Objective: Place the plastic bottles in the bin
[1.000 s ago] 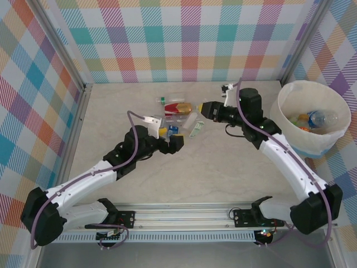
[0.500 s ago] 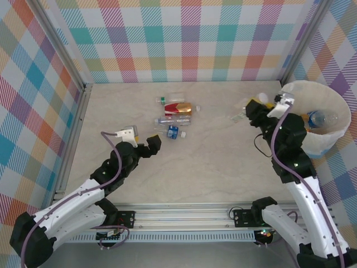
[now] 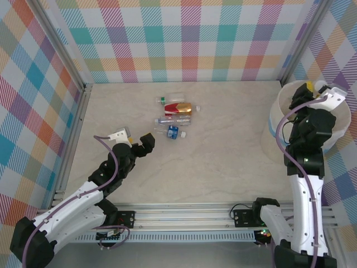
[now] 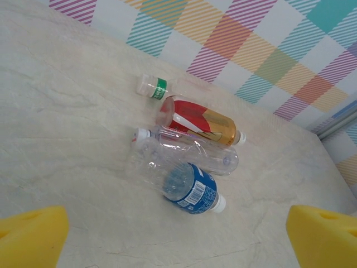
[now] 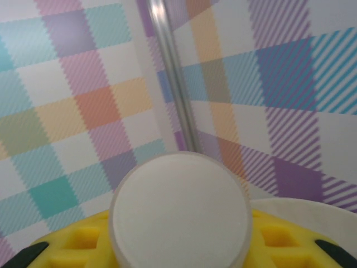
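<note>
Holding one of the plastic bottles (image 5: 179,215) in the right gripper (image 3: 313,86), high above the bin (image 3: 278,109) and near its far rim. Clamped end-on between the yellow pads (image 5: 78,245), which press in on both sides of a round white face. Cannot tell cap from base in the right wrist view, nor any label colour.

Standing at the right side of the table (image 3: 223,162), against the checked wall: the bin, white with a light blue band, partly hidden by the right arm (image 3: 304,184).

Reaching well above the table left of centre with the left gripper (image 3: 140,144), spread as wide as it goes and gripping nothing. Showing in the left wrist view as two yellow fingertips (image 4: 30,234) in the bottom corners, well apart, with bare tabletop between them.

Facing four bottles on their sides in a loose cluster toward the back of the table, clear of that open gripper and well apart from the bin. Farthest back, a clear bottle with a green band (image 4: 152,86). Next, a red-and-gold bottle (image 4: 198,120) with a white cap, and a crumpled clear bottle (image 4: 187,153) alongside, touching or just beside it. Nearest, a blue-labelled bottle (image 4: 192,190) with a white cap, against the crumpled one.
</note>
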